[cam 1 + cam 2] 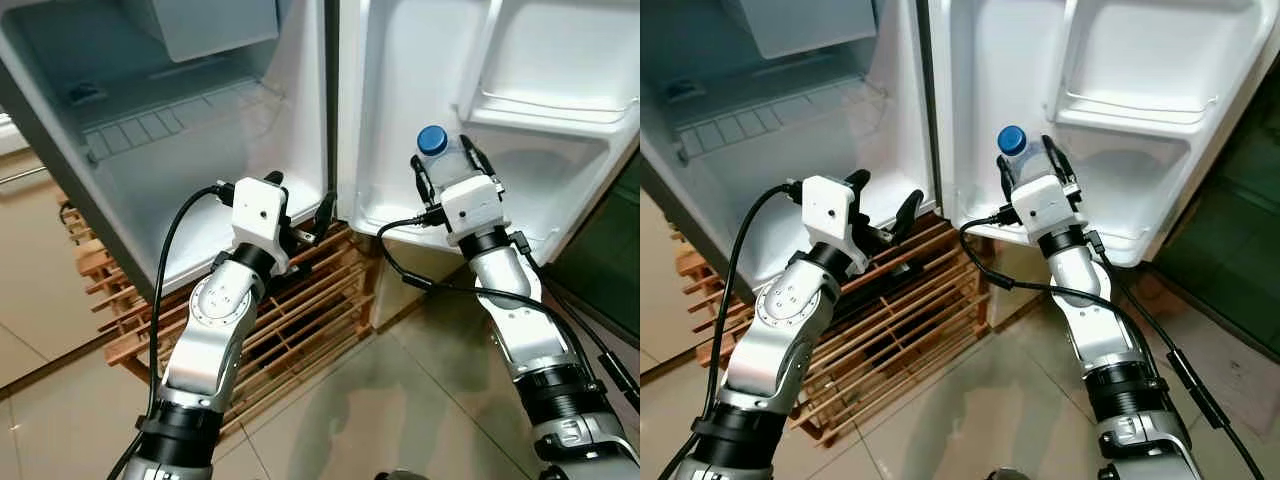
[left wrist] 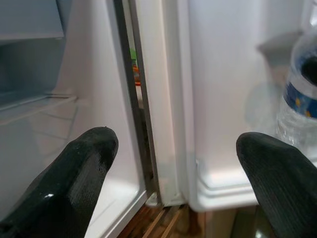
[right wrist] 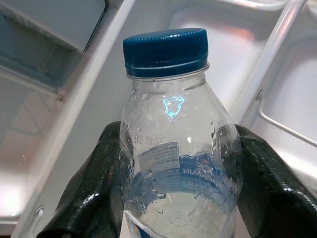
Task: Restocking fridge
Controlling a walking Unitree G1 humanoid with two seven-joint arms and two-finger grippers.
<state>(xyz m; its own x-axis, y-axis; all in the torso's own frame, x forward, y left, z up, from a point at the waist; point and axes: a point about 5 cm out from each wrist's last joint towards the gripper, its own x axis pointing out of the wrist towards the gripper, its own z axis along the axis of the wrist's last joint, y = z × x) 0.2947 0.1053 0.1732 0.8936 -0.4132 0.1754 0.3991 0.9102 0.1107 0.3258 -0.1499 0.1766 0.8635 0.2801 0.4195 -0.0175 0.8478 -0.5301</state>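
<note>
Both silver arms reach up toward the open fridge [image 1: 200, 150], right one carrying a water bottle [image 1: 445, 155].

Right gripper [image 1: 452, 165] is clenched around the clear bottle, black fingers [image 3: 89, 193] pressing both sides below its blue cap [image 3: 165, 49]; bottle held upright, in front of the fridge door's [image 1: 400, 100] inner side, near the lower door shelf [image 1: 560, 215], not yet set in it. Left gripper [image 1: 300, 210] released, fingers spread wide apart with nothing between, hovering at the fridge's bottom edge by the door hinge gap. Wooden slatted rack [image 1: 300, 310] sits under the fridge on the tiled floor [image 1: 400, 410]. Black cables run along both arms.
</note>
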